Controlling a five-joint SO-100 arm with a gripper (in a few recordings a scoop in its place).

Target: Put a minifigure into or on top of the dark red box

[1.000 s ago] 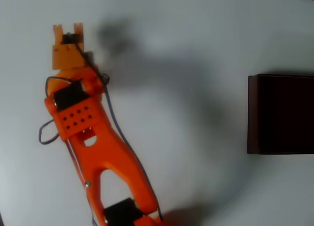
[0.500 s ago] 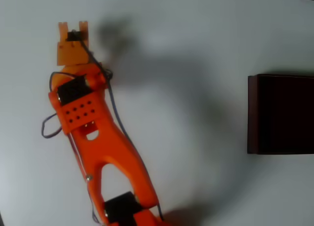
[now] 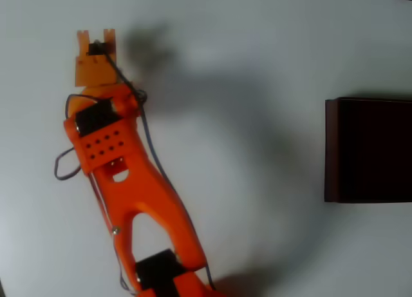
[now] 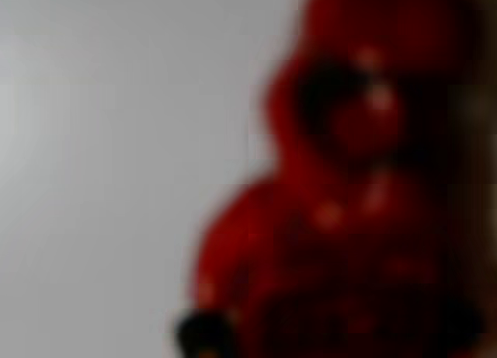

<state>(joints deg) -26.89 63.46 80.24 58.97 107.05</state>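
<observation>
tool [image 3: 96, 36] | jaw state: cannot tell | figure [image 4: 349, 203] right before the wrist camera, blurred, grip unclear | box [image 3: 367, 150] well apart to the right in overhead view | risk: loose grip drops figure on bench [image 3: 257, 52] during the long carry

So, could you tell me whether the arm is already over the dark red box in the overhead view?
No, the pincer sits at upper left, apart from the dark red box at right.

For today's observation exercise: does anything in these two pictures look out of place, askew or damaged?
Nothing stands out. The dark red box sits square and intact at the right edge of the overhead view. The wrist view is just very blurred, with a red shape, probably the minifigure, close to the lens.
</observation>
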